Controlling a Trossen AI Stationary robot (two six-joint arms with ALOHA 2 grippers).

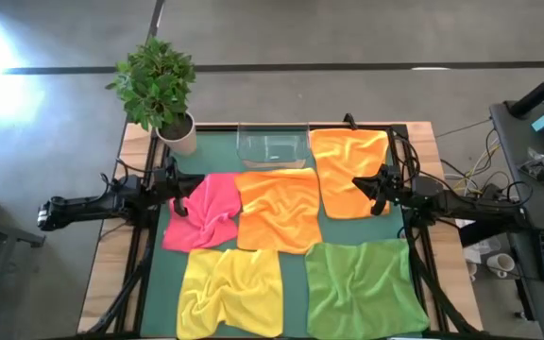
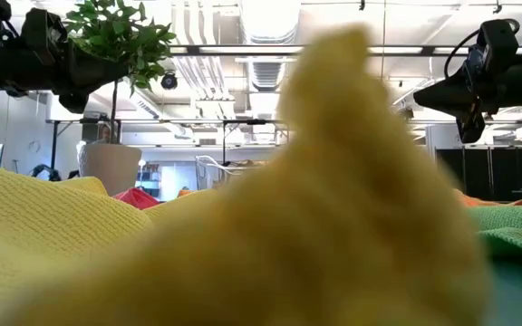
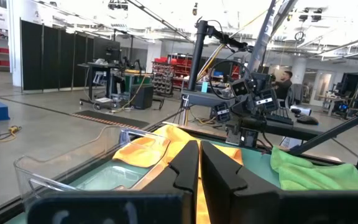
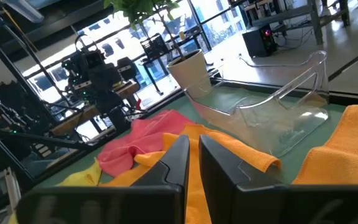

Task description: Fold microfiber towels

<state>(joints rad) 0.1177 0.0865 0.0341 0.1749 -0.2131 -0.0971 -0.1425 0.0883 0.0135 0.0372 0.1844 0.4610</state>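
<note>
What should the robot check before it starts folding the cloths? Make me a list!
1. All five cloths on the table: ok, pink cloth, two orange, yellow, green.
2. Cloths lying flat: not ok, pink and yellow are bunched.
3. Left hand empty: ok, shut on nothing.
4. Right hand empty: ok, shut, above the orange cloth.
5. Clear tray empty: ok.

Matt, nubbly cloth towels (image 1: 277,208), glossy clear plastic tray (image 1: 273,146), matt green mat (image 1: 296,260), wooden table edge (image 1: 111,269)
</note>
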